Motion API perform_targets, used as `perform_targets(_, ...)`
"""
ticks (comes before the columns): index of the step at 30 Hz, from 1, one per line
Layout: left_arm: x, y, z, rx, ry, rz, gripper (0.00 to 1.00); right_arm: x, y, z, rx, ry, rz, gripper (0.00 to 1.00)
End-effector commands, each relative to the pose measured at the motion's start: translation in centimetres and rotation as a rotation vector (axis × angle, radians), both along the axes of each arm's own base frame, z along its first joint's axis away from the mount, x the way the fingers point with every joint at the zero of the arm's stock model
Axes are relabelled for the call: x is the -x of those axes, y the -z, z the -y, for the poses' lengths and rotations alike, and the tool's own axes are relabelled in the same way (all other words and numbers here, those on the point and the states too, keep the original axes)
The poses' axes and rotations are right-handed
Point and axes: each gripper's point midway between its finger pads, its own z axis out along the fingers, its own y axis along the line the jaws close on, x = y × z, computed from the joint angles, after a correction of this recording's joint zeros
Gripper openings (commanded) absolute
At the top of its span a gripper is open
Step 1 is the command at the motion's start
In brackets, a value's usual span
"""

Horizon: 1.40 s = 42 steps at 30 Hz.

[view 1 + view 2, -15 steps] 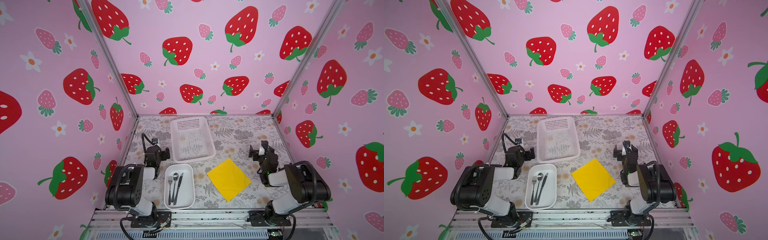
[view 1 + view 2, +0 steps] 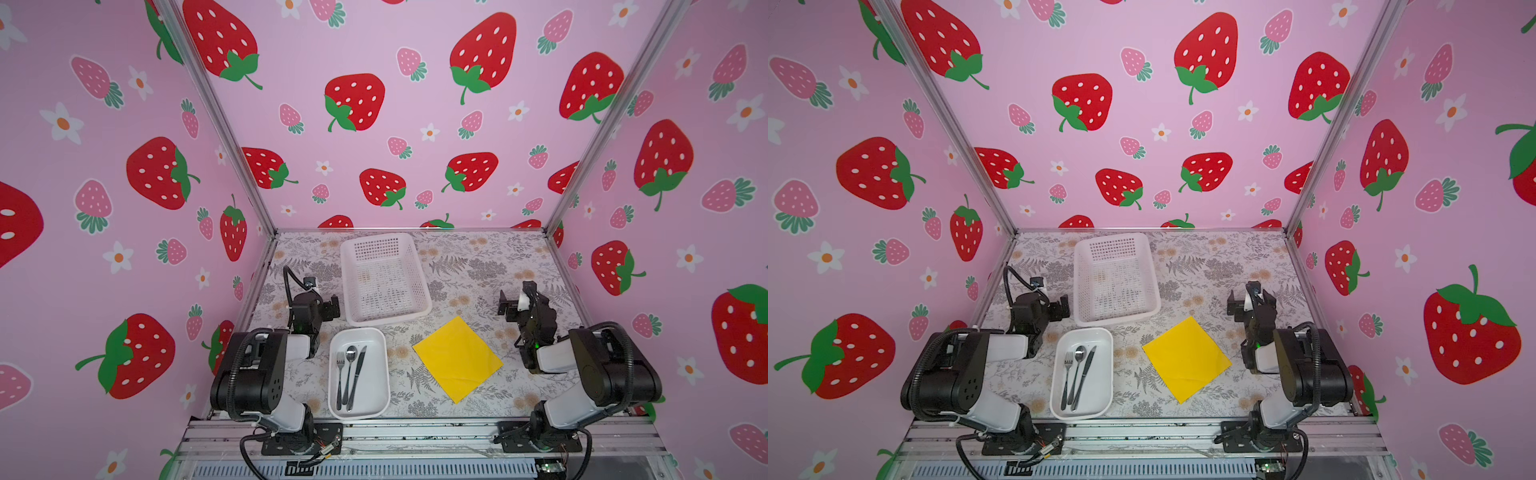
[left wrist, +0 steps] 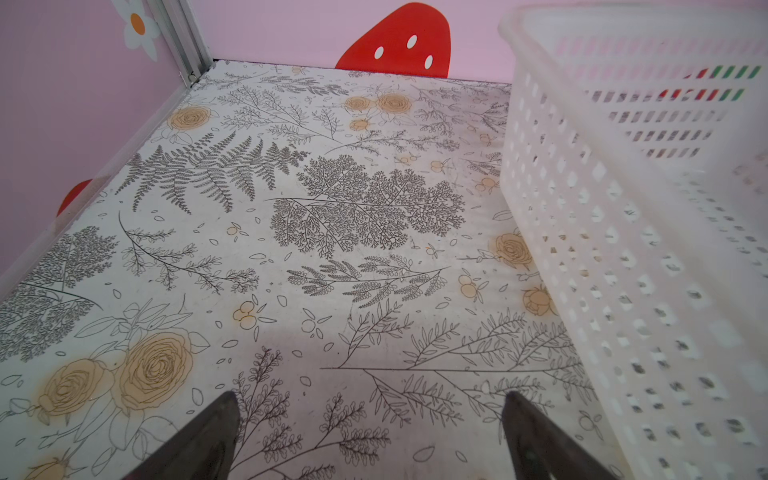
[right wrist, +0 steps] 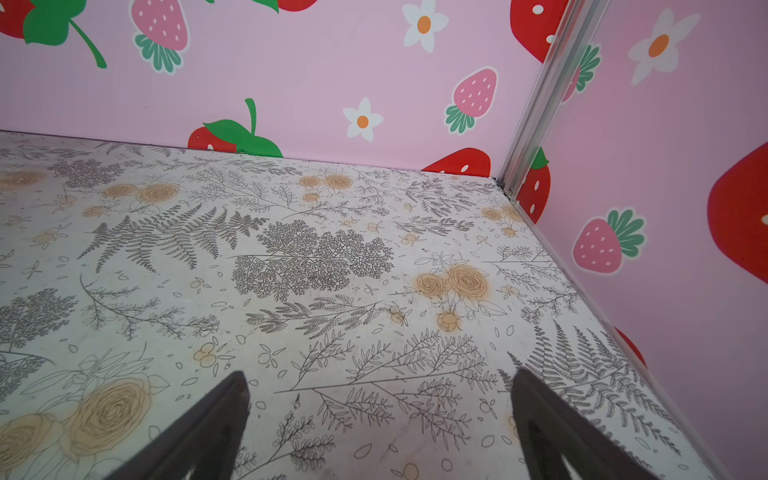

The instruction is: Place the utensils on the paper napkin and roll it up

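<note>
Though in tray (image 2: 376, 397), utensils (image 2: 351, 356) heads rearward.

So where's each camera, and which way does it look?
Both top views: high in front, looking down at table, utensils, paper napkin; left arm, right arm show.
Left wrist: on left arm, facing back wall and basket; open left gripper shows.
Right wrist: on right arm, facing back right corner; open right gripper shows.
Shared: top views and left wrist see the basket.

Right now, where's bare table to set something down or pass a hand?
Widest bare table: between mesh basket and right gripper, back to the far wall. Narrow strip between tray and napkin. Crowded: left gripper sits close beside basket.
</note>
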Motion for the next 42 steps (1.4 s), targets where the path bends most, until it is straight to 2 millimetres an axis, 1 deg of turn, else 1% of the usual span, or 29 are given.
perform_targets(1,-1.0,-1.8,-0.2,-0.010,-0.006,0.058,0.99,-0.4,-0.8,-0.1,0.003,-0.009,0.023,1.00)
perform_targets(11,-0.8,-2.0,-0.2,-0.009,-0.002,0.070,0.99,-0.3,-0.8,-0.1,0.005,-0.014,0.025,1.00)
perform_targets(16,-0.6,-2.1,0.3,-0.006,0.024,0.084,1.00,-0.2,-0.9,-0.2,0.005,-0.017,0.030,1.00)
perform_targets(18,-0.3,-2.5,0.2,-0.005,0.020,0.099,1.00,-0.1,-1.1,-0.3,0.006,-0.025,0.039,1.00)
perform_targets(20,0.2,-3.6,-0.1,-0.006,0.000,0.119,0.99,0.5,-1.7,-0.7,0.017,-0.040,0.059,1.00)
perform_targets(22,0.7,-4.6,-0.7,0.004,-0.045,0.095,1.00,0.8,-2.8,-0.8,0.015,-0.043,0.084,1.00)
perform_targets(24,1.2,-6.0,-1.1,0.036,-0.081,0.077,0.99,0.6,-3.2,-1.3,0.006,-0.063,0.041,1.00)
perform_targets(26,1.6,-7.3,-1.0,0.115,-0.116,0.069,0.99,0.4,-3.6,-1.7,-0.054,-0.069,-0.021,1.00)
perform_targets(27,1.8,-7.8,-0.8,0.142,-0.112,0.053,0.99,0.4,-3.8,-2.3,-0.081,-0.098,-0.052,1.00)
perform_targets(29,2.1,-8.9,-0.3,0.240,-0.135,0.027,0.99,1.2,-4.1,-5.4,-0.088,-0.266,-0.125,1.00)
perform_targets(31,2.7,-9.5,0.2,0.368,-0.172,-0.024,0.99,2.2,-4.3,-7.6,-0.199,-0.359,-0.205,1.00)
perform_targets(33,3.1,-9.8,2.8,0.501,-0.083,-0.090,0.99,4.0,-4.7,-11.0,-0.315,-0.531,-0.278,0.96)
perform_targets(34,3.4,-10.0,4.7,0.576,0.001,-0.134,0.96,5.2,-4.7,-12.8,-0.355,-0.615,-0.319,0.94)
perform_targets(36,4.3,-10.5,7.3,0.689,0.093,-0.201,0.90,7.6,-4.1,-16.3,-0.400,-0.746,-0.416,0.92)
perform_targets(37,5.1,-10.6,8.4,0.728,0.130,-0.235,0.87,9.0,-3.7,-18.1,-0.407,-0.811,-0.462,0.91)
perform_targets(38,5.9,-10.4,8.8,0.748,0.126,-0.279,0.87,10.5,-3.1,-19.9,-0.390,-0.869,-0.502,0.90)
perform_targets(39,6.8,-10.2,9.0,0.748,0.113,-0.318,0.87,11.5,-2.4,-21.0,-0.358,-0.892,-0.528,0.90)
perform_targets(42,10.0,-9.6,9.6,0.687,0.094,-0.413,0.87,13.4,-0.1,-23.5,-0.243,-0.913,-0.589,0.90)
